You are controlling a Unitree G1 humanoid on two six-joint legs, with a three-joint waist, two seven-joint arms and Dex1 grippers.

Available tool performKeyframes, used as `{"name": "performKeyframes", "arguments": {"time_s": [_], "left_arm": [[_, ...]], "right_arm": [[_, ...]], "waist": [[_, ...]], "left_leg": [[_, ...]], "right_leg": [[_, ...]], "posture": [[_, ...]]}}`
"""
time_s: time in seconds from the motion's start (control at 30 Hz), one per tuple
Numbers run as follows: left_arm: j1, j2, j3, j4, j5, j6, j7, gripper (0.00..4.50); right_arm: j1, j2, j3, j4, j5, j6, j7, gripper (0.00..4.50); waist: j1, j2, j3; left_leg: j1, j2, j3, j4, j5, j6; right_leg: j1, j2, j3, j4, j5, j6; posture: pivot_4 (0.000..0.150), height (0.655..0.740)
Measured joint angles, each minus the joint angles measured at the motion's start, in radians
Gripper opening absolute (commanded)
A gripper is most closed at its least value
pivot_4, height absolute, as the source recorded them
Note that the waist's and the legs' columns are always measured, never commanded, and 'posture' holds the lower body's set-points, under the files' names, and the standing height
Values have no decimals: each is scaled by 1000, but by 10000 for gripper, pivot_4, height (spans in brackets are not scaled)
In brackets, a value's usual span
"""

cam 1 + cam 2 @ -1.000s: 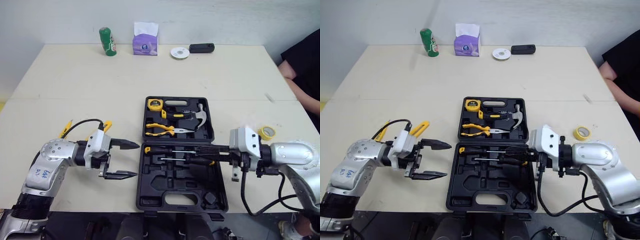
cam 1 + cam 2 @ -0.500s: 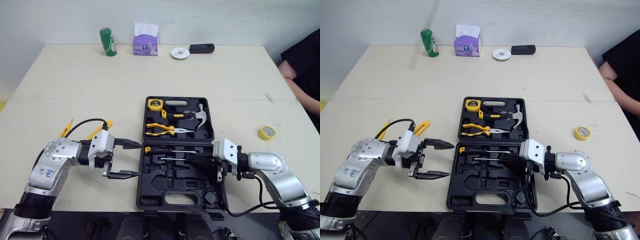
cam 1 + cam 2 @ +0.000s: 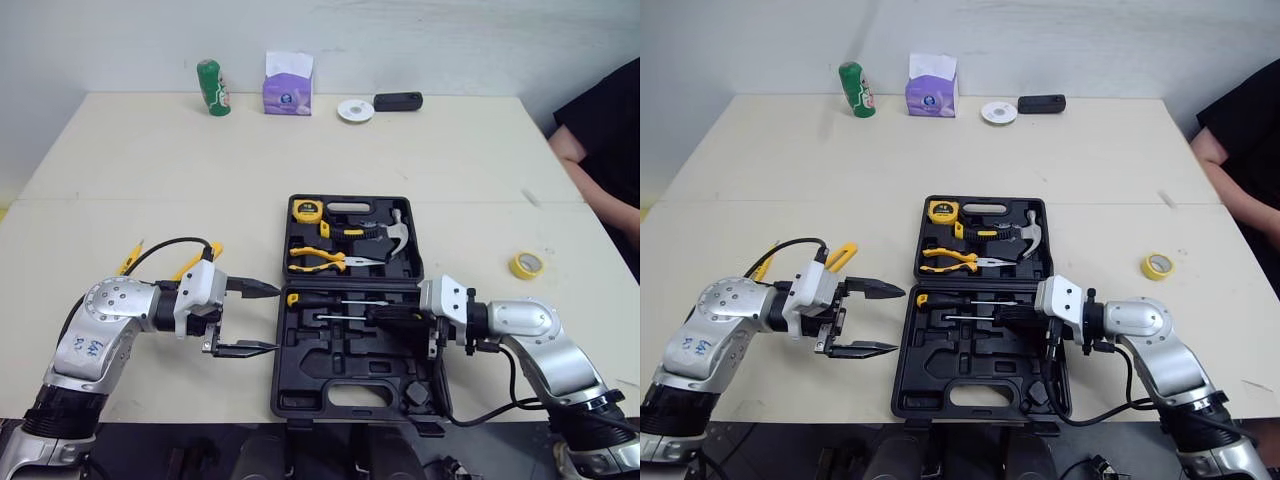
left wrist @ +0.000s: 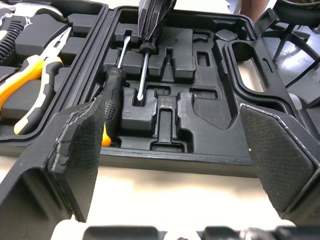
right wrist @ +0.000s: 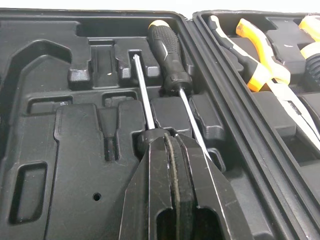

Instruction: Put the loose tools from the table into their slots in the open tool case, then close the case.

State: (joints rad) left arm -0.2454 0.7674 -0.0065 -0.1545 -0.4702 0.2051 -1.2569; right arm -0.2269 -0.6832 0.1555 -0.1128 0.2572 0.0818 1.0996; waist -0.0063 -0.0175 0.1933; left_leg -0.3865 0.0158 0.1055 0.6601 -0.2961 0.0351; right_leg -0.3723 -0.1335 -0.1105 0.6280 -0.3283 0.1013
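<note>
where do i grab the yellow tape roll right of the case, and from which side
Probably from straight above: the yellow tape roll lies flat on the table, hole up, so one finger can drop into the hole and the other outside, pinching the ring wall. The right gripper is nearest but is shut next to a screwdriver.

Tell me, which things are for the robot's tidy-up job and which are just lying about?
For the job: tool case, screwdriver, yellow-handled tool, maybe the yellow tape roll.
Just lying about: green can, tissue box, white disc, black gadget.
</note>
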Motion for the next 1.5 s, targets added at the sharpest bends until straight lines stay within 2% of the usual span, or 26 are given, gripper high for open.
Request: {"name": "performKeyframes", "arguments": {"time_s": [0.2,0.27,0.33,0.9,1.2,1.43,1.5], "left_arm": [[16,22,8,13,25,-20,2,45000],[16,22,8,13,26,-21,1,45000],[12,25,8,13,26,-21,0,45000],[9,27,8,29,40,-33,3,45000],[9,15,39,49,38,-44,33,45000],[62,21,201,93,26,-68,100,45000],[96,20,247,111,26,-85,125,45000]], "right_arm": [[-17,19,30,67,-15,-79,4,365],[-29,32,42,84,-29,-83,0,365],[-37,35,58,90,-37,-82,-8,365],[-59,22,81,25,-82,-1,-42,365],[22,6,-47,33,41,-60,3,365],[137,-76,-306,-31,167,-62,7,365],[169,-90,-387,-46,196,-56,-9,6801]], "waist": [[-8,-8,-6],[-17,-9,-7],[-22,-10,-11],[-21,-10,-19],[4,6,-9],[2,10,-1],[3,11,0]], "left_leg": [[4,2,-1,-1,-1,-2],[13,3,-1,-3,-6,-9],[19,3,-1,-8,-9,-5],[18,5,-2,-12,-8,-8],[11,4,-2,-12,-5,-8],[9,4,-1,-13,-4,-5],[9,4,0,-13,-4,-5]], "right_leg": [[4,1,-1,-1,0,-3],[13,1,-1,-3,-1,-4],[17,1,-1,-6,-1,-5],[13,1,-2,-6,-2,-10],[9,1,-4,-9,-2,-9],[7,2,-4,-10,-2,-9],[7,3,-4,-9,-2,-9]], "posture": [[1500,7400],[1500,7400],[1500,7400],[1500,7400],[1500,7400],[1500,7400],[1500,7400]]}}
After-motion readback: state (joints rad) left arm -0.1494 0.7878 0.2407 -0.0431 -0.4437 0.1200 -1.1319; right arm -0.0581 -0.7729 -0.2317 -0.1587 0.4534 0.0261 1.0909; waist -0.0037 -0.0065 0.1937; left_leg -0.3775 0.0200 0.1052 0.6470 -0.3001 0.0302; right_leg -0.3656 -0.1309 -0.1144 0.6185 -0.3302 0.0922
